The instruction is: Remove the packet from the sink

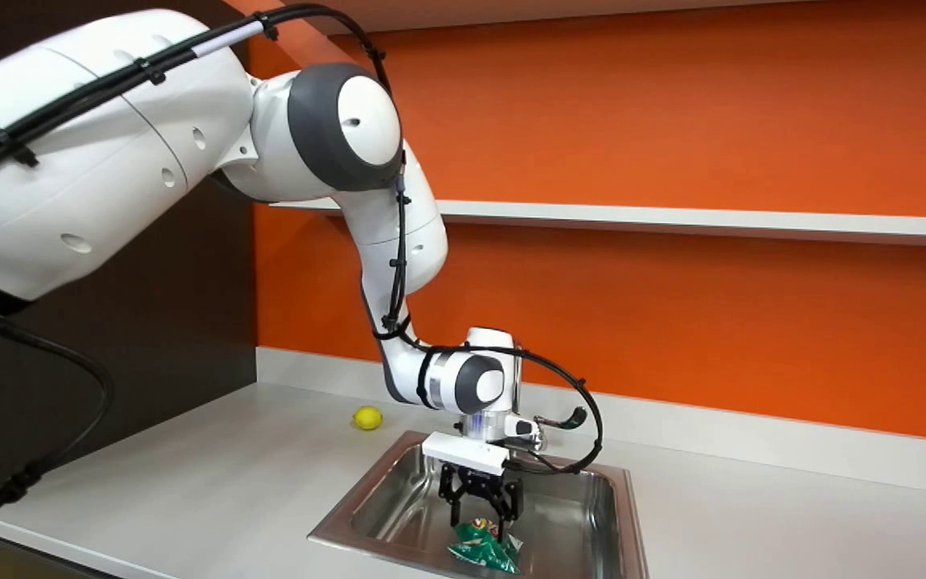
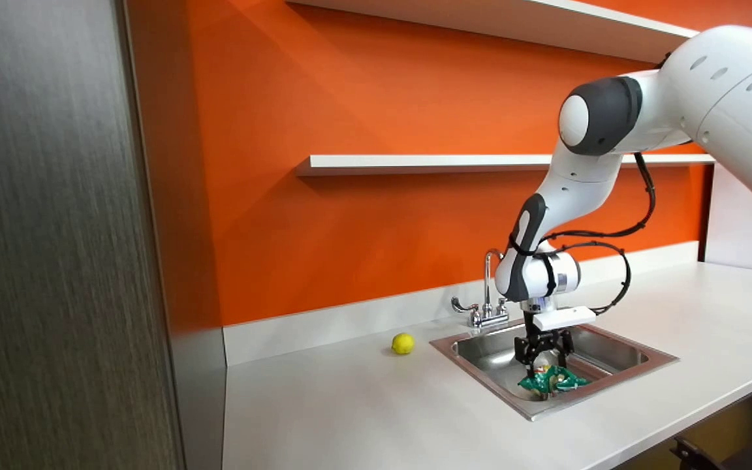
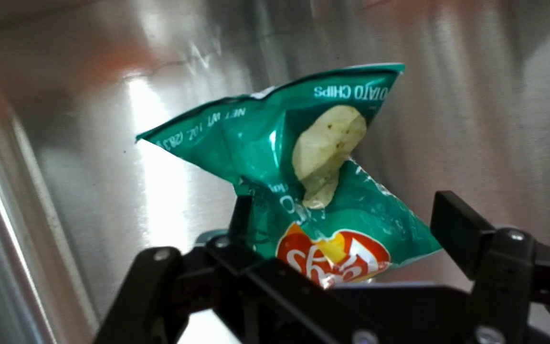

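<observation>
Green packet [image 3: 282, 165] is lying in sink [image 1: 567, 515]; gripper [image 1: 478, 527] is hanging over it, jaws standing wide apart; yellow ball [image 2: 403, 344] sitting near sink's wall-side corner.

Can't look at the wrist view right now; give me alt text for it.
A crumpled green potato chips packet lies in the stainless steel sink, with the robot's open black hand at the bottom of the frame, straddling the packet's lower part. The packet's print reads upside down in this view.
</observation>
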{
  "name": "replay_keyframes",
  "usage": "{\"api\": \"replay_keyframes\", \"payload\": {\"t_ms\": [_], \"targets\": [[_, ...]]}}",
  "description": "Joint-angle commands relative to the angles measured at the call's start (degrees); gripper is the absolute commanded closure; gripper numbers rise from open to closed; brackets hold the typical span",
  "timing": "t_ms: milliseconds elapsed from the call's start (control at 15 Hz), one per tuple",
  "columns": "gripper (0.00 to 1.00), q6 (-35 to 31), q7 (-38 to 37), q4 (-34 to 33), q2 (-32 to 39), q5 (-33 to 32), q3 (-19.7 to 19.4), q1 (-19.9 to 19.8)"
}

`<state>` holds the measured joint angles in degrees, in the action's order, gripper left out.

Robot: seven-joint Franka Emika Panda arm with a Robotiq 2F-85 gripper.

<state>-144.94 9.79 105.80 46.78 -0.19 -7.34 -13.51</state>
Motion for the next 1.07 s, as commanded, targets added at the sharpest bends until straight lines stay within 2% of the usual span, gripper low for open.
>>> {"api": "replay_keyframes", "payload": {"t_ms": [0, 533, 600, 1000], "targets": [[0.34, 0.6, -0.1, -0.1, -0.3, -1.2, 0.1, 0.0], [0.97, 0.4, -0.3, 0.3, -0.7, -1.0, 0.2, 0.2], [1.00, 0.4, -0.4, 0.5, -0.8, -1.0, 0.2, 0.3], [1.00, 0.0, -1.5, 2.1, -3.3, -1.0, 0.0, 1.3]]}}
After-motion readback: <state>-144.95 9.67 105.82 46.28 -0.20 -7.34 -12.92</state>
